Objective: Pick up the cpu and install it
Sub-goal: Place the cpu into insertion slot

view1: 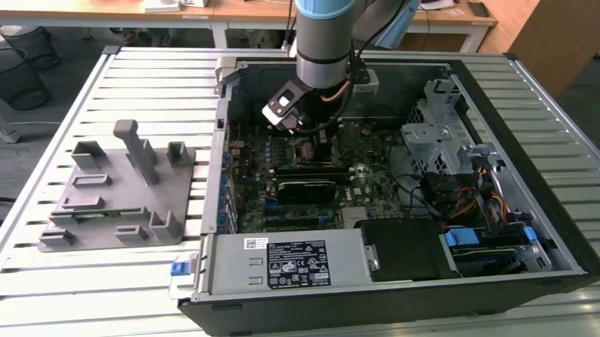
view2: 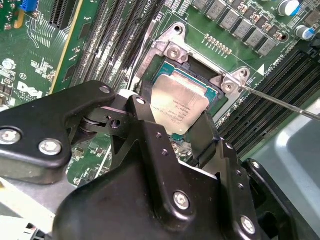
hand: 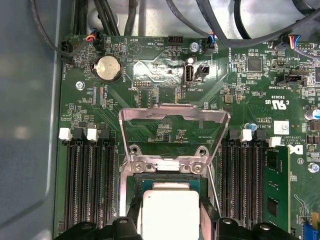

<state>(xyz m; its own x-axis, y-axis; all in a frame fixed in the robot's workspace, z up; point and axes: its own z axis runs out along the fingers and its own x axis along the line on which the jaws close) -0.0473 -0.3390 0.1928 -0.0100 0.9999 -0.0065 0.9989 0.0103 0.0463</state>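
The cpu (view2: 181, 100), a silver-topped square chip with a thin green rim, lies level in the open socket on the green motherboard (hand: 165, 65). In both wrist views my gripper (view2: 177, 114) has its two black fingers (view2: 146, 107) pressed against opposite edges of the chip. The first wrist view shows the cpu (hand: 170, 200) below the raised metal load plate (hand: 175, 116). The socket's thin lever (view2: 285, 104) stands swung out to the side. In the exterior view the gripper (view1: 314, 144) reaches down into the computer case (view1: 487, 77) and hides the chip.
Black memory slots (hand: 90, 185) flank the socket on both sides. A black block (view1: 305, 188) sits just in front of the socket, the power supply (view1: 291, 263) nearer still, a metal drive cage (view1: 440, 133) to the exterior view's right. A grey fixture (view1: 122, 189) stands outside the case.
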